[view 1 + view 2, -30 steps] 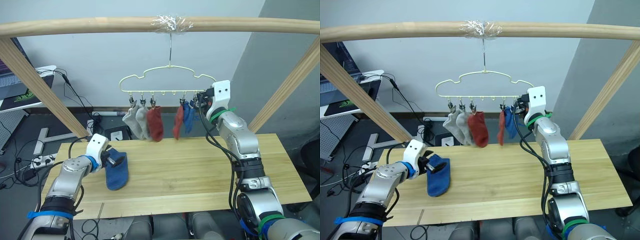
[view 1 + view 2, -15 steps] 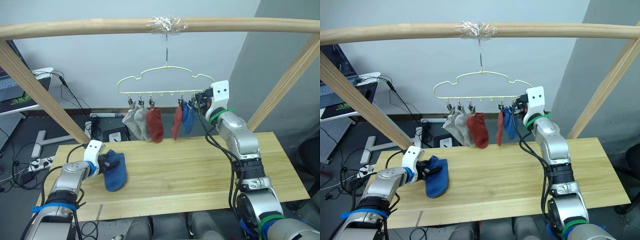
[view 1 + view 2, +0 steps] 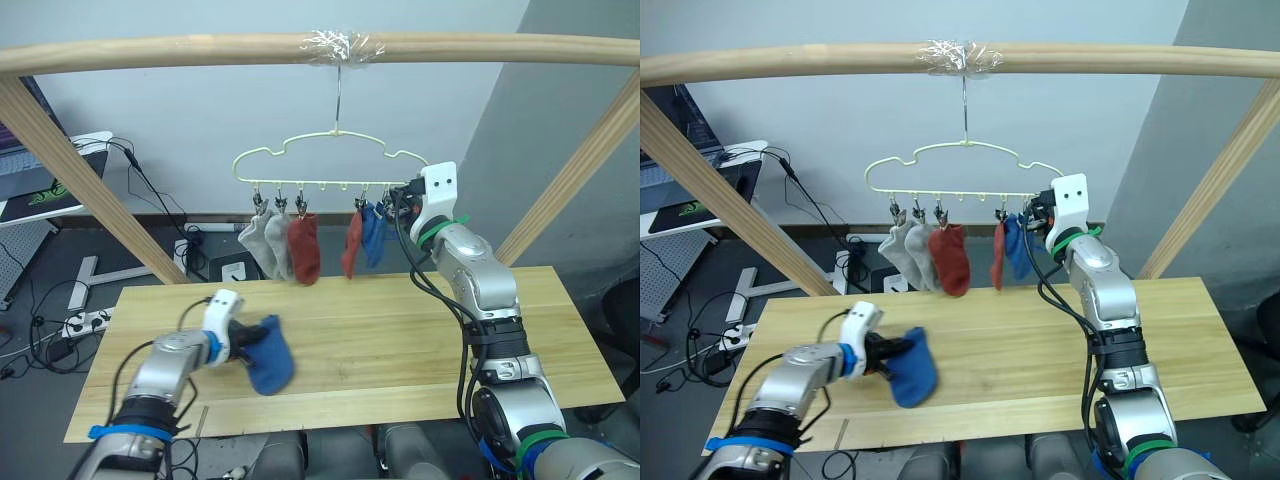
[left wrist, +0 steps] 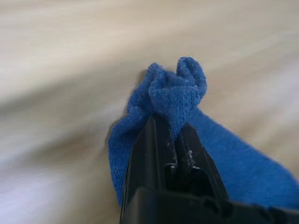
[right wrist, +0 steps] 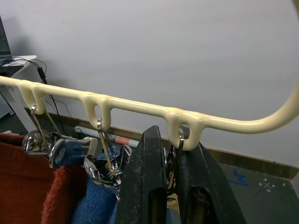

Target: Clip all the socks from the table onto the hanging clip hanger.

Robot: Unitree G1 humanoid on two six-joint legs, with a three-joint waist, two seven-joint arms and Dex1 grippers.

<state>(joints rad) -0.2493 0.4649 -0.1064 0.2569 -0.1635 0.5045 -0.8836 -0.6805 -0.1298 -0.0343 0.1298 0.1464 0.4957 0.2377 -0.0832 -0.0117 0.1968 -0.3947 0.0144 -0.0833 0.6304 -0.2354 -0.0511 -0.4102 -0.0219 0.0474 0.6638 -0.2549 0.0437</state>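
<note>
The left end effector is clenched on a bunched fold of a blue knit ankle sock, which hangs from it down to the light wooden plank bench near the front left. The right end effector is raised at the right end of the pale yellow cloud-shaped wire clip hanger, its fingers closed around the outermost small metal clip. Two light grey socks, two rust red socks and one more blue sock hang clipped along the hanger's bar.
</note>
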